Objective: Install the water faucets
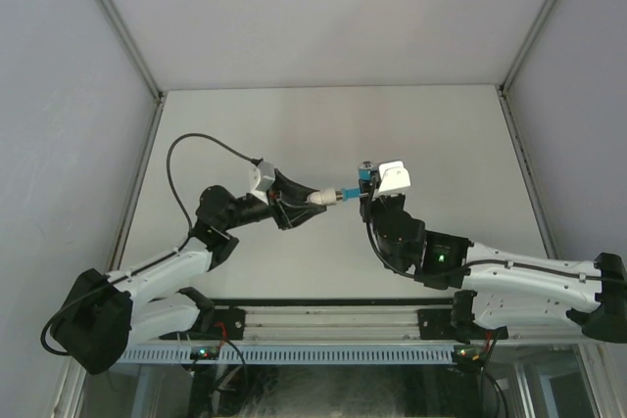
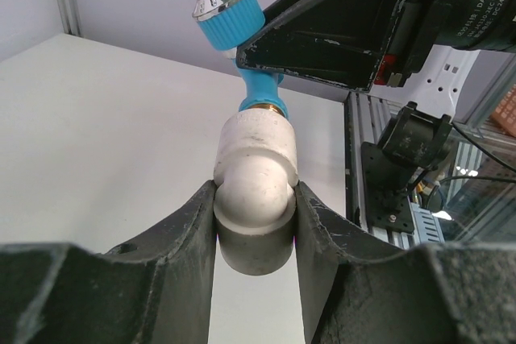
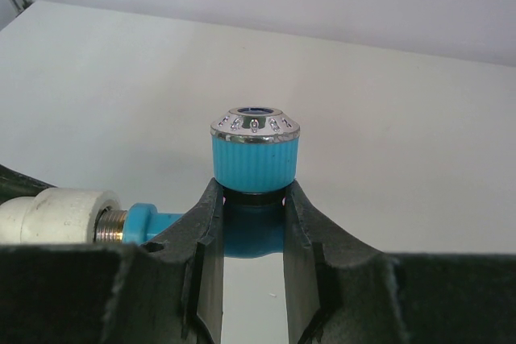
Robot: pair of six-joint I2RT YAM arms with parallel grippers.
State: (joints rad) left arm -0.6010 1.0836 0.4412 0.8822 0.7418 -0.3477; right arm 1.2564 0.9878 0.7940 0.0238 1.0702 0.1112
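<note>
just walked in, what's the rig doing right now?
Both arms are working together in the air above the table. The left gripper is clamped on the white pipe fitting, and the right gripper grips the blue faucet just under its handle. The faucet's threaded end sits at the fitting's mouth, with some metal thread showing at the joint, so it does not look fully screwed in.

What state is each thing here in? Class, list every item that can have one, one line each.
water faucet: gripped just below its handle, threaded end in the pipe fitting's mouth, some thread showing.
pipe fitting: clamped on both sides, joined to the faucet's end.
left gripper: shut on the pipe fitting.
right gripper: shut on the water faucet.
</note>
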